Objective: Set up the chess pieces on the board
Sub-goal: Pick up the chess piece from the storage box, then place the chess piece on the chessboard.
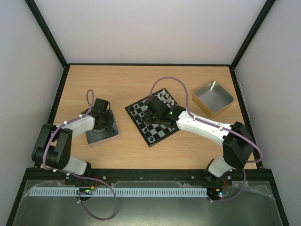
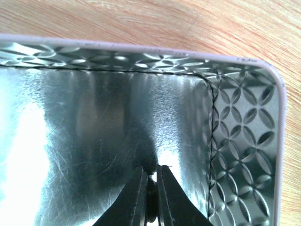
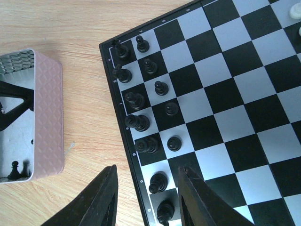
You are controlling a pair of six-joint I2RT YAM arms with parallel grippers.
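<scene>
The board (image 1: 155,135) lies at the table's centre; it also shows in the right wrist view (image 3: 221,94). Several black pieces (image 3: 136,122) stand in two rows along its left edge there. White pieces (image 1: 165,97) stand at the far side. My right gripper (image 3: 149,169) is open and empty, hovering over the board's edge, its fingers either side of a black piece (image 3: 158,181). My left gripper (image 2: 151,168) is down inside a metal tin (image 2: 244,141), its jaws nearly shut on a small dark piece (image 2: 151,197). A black pawn (image 3: 14,169) stands in that tin.
The pink-rimmed tin (image 1: 101,136) sits left of the board, with the left arm over it. An empty gold-sided tin (image 1: 214,98) sits at the back right. A black frame edges the wooden table.
</scene>
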